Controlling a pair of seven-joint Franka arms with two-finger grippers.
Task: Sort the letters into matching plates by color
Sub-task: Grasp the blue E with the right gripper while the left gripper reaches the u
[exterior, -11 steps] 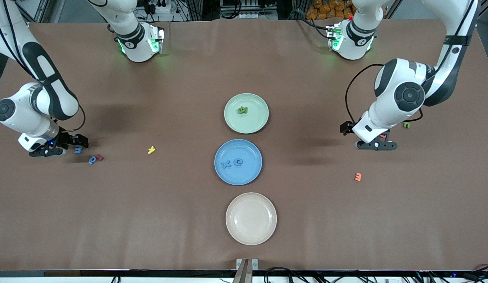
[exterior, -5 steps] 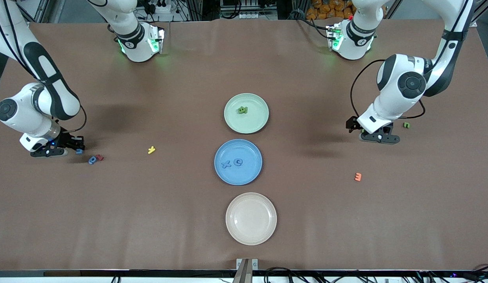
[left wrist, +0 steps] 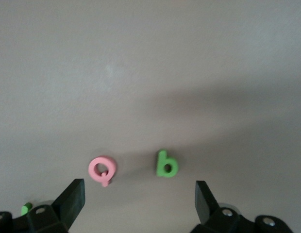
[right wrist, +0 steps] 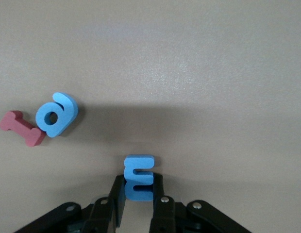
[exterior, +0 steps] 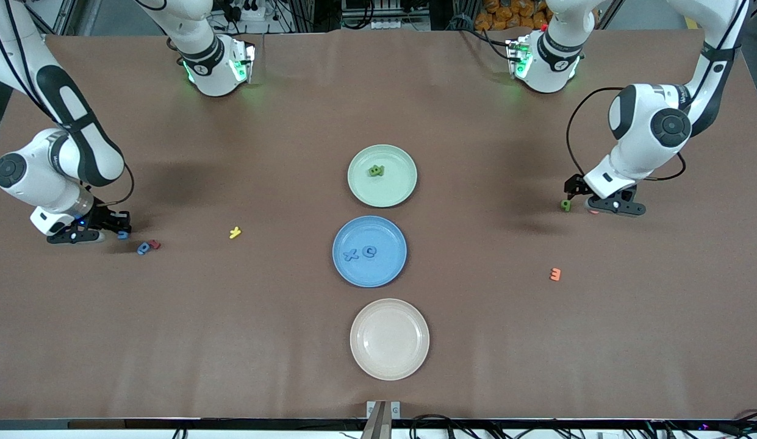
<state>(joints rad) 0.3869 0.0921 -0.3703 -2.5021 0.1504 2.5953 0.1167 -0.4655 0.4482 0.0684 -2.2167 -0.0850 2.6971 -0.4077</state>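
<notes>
A blue letter E [right wrist: 139,183] sits pinched between the closed fingers of the right tool [right wrist: 139,204], low at the right arm's end of the bench [exterior: 232,341]. The left tool [left wrist: 138,196] spreads wide above a green letter [left wrist: 166,165] and pink letter [left wrist: 102,170].

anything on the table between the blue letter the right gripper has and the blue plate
Only small stuff: the right gripper is shut on the blue letter E; toward the blue plate lie a blue letter, a red letter and a yellow letter.

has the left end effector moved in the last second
Yes. The left end effector has shifted toward the left arm's end of the table, away from the green plate.
</notes>
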